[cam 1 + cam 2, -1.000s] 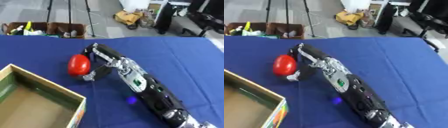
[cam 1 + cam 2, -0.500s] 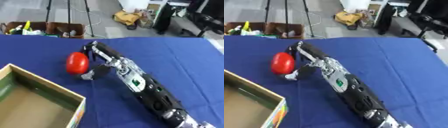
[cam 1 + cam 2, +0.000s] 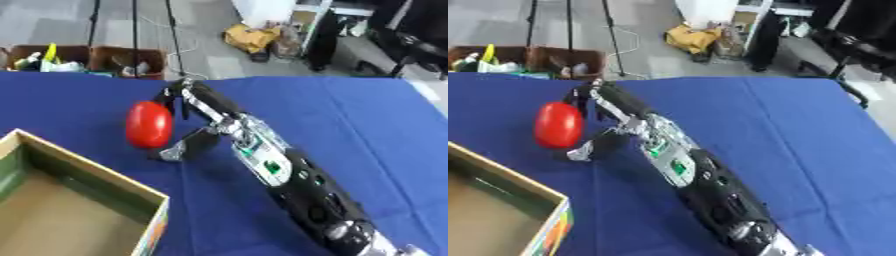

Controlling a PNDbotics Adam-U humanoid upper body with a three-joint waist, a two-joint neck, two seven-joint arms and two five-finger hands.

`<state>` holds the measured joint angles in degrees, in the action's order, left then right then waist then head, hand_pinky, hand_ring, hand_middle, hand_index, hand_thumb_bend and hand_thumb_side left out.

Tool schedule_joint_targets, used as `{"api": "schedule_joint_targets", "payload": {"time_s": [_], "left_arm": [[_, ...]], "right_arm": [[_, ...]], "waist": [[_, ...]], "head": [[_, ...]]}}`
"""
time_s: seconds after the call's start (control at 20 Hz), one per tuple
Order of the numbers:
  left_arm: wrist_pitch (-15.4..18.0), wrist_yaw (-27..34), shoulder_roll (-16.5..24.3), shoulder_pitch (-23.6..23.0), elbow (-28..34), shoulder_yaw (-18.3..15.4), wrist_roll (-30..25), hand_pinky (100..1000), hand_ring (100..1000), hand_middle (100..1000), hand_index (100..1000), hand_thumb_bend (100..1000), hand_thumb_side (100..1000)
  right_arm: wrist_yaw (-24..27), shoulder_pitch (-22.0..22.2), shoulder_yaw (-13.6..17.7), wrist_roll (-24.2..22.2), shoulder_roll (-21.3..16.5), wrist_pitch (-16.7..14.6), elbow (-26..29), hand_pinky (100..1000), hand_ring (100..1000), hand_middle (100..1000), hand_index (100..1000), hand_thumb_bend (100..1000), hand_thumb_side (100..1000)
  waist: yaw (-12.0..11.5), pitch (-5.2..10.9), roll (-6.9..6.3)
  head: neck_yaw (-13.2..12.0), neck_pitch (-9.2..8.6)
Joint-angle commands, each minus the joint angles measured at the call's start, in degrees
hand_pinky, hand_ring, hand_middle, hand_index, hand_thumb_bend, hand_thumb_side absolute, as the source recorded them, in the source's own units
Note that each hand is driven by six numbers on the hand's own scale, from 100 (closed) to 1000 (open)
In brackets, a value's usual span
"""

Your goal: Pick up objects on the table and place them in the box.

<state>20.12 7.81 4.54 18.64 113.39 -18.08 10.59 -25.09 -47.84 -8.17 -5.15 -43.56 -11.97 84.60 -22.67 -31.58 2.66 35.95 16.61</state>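
Note:
A red, egg-shaped object [image 3: 149, 125] is held above the blue-covered table [image 3: 376, 130], left of the middle. My right hand [image 3: 213, 116] reaches it from the lower right. Its fingers [image 3: 173, 93] curl over the object's top and far side, and the thumb [image 3: 186, 146] stretches out under its right flank. The hand is shut on the red object. An open cardboard box [image 3: 98, 173] with a green inner wall fills the lower left corner, its near corner just below the object. My left hand shows in neither view.
The black and silver right forearm [image 3: 297, 187] lies diagonally across the table's middle. Beyond the far table edge are floor boxes holding clutter [image 3: 87, 57], tripod legs [image 3: 134, 30] and a yellow bag [image 3: 249, 37].
The right hand and the red object have shifted slightly to the left and upward. The box has stayed where it was.

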Motion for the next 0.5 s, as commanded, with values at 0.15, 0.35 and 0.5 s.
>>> {"api": "schedule_joint_targets", "payload": {"time_s": [0.15, 0.35, 0.5], "left_arm": [[-0.39, 0.42, 1.71, 0.13, 1.21, -0.65, 0.17, 344, 507, 551, 731, 100, 781], [-0.63, 0.70, 2.08, 0.02, 1.21, -0.65, 0.34, 345, 508, 551, 731, 100, 782], [-0.78, 0.92, 2.50, -0.18, 1.21, -0.75, 0.58, 346, 509, 551, 731, 100, 781]], "right_arm": [[0.69, -0.23, -0.01, 0.74, -2.62, 0.61, 3.69, 352, 650, 436, 549, 100, 252], [1.41, 0.09, -0.25, 1.21, -3.16, 1.17, 5.79, 349, 648, 437, 537, 100, 243], [2.06, 0.30, -0.49, 1.29, -3.64, 1.39, 7.36, 348, 647, 436, 534, 100, 246]], "waist": [[0.24, 2.54, -0.10], [0.51, 3.27, -0.05], [0.74, 3.97, 0.00]], "head": [[0.20, 0.47], [0.55, 1.20], [0.62, 2.04]]}}
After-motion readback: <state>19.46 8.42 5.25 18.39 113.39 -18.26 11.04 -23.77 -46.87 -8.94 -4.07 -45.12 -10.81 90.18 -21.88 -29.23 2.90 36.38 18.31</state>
